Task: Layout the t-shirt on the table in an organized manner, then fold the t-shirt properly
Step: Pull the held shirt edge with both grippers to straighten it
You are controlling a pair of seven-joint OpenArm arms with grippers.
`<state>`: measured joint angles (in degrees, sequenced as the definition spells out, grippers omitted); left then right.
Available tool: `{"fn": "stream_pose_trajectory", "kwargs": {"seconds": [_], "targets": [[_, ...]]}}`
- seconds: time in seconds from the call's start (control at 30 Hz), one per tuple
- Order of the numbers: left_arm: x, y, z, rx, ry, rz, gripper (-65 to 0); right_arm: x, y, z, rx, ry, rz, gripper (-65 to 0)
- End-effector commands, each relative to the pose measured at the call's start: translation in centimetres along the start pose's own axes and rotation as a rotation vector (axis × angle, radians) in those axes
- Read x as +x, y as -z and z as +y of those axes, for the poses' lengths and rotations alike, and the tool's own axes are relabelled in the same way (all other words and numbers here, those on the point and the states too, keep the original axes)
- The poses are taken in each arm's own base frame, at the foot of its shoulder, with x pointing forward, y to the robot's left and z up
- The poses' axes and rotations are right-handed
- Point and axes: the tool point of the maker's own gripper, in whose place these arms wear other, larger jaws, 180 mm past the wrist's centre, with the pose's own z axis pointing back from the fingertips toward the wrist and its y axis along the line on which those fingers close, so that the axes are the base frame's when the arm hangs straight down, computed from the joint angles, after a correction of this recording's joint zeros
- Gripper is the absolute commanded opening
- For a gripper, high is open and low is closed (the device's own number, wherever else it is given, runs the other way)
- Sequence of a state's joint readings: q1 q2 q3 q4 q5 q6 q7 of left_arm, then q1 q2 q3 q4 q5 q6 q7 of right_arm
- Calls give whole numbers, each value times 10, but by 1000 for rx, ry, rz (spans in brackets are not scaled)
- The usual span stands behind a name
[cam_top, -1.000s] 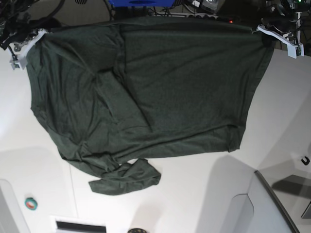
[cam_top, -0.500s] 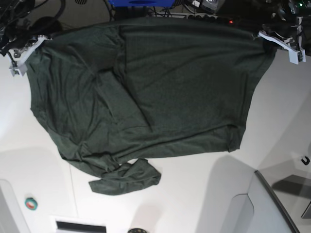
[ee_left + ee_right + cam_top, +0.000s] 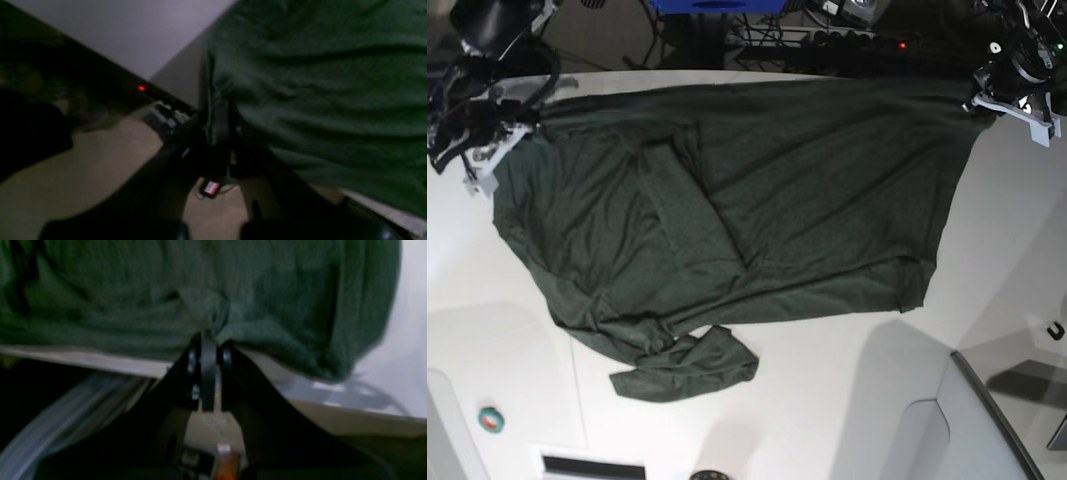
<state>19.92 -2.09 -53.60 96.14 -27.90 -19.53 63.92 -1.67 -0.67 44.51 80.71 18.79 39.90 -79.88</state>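
the t-shirt (image 3: 727, 230) lies spread over the far half of the table (image 3: 847, 400), each far corner pinched in a closed pincer, left pincer (image 3: 983, 98) and right pincer (image 3: 519, 128), probably to pull the cloth flat. a bunched sleeve near the near edge needs smoothing; a small teal object (image 3: 491, 419) sits clear, at the near corner.

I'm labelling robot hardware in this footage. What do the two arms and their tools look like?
Both arms are dark, almost black, with black cables looped around the upper links in the base view. Each ends in a pale grey-white, wedge-shaped piece: the left tool and the right tool. Up close, the right tool's fingers are thin, flat, black blades with round screws beside them. The left wrist view is too dark for detail.
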Motion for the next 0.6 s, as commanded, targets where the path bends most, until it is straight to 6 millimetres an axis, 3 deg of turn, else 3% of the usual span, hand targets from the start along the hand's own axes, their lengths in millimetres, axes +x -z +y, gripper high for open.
{"fn": "stream_pose_trajectory", "kwargs": {"seconds": [0.0,0.2,0.57], "targets": [[9,-3,3,3,5,-26,-650,11,-6,-4,-7,-8,-24,-642],[9,-5,2,0,7,-18,-650,22,-15,-9,-31,-21,-55,-642],[28,-11,-4,-5,7,-77,-650,33,-17,-5,-24,-29,-73,-642]]}}
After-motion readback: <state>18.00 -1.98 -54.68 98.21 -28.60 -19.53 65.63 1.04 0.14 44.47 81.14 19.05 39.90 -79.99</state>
